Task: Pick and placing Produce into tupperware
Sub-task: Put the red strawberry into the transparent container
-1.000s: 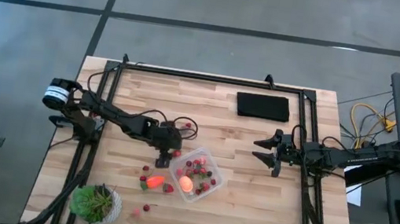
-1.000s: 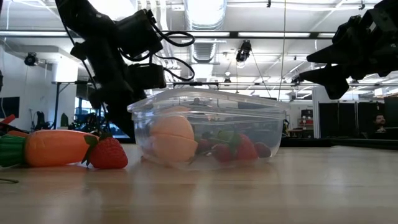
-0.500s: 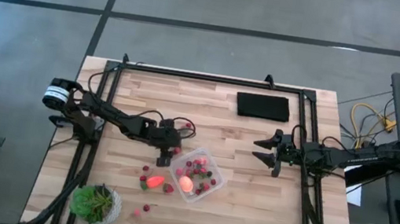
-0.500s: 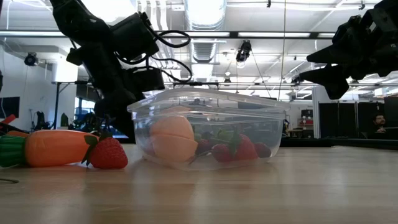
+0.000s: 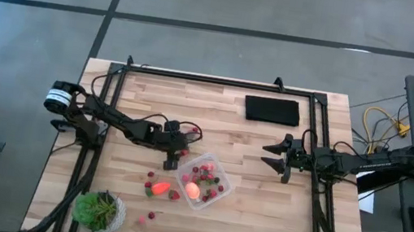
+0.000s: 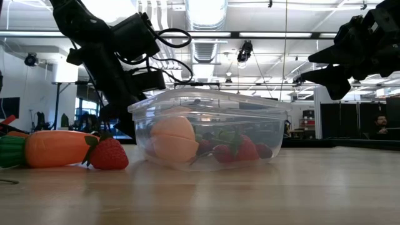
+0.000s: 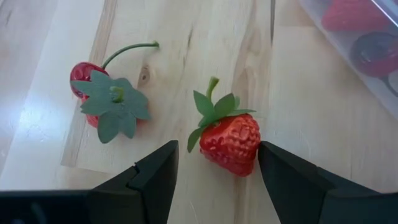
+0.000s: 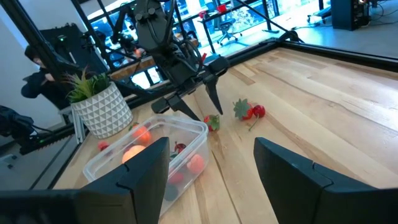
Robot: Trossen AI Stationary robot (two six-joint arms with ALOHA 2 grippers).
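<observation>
Right, your left claw [image 7: 214,165] hangs partly open around a strawberry [image 7: 231,142] on the bench [image 5: 257,222], just beside the tupperware [image 5: 203,181]; that tub holds a round fruit [image 5: 192,189]; your right claw [image 5: 277,156] waits open, well apart.

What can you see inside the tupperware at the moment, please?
Inside the tupperware: a round pink-orange fruit and several strawberries. Pieces behind these are hidden, so the count is unclear.
</observation>
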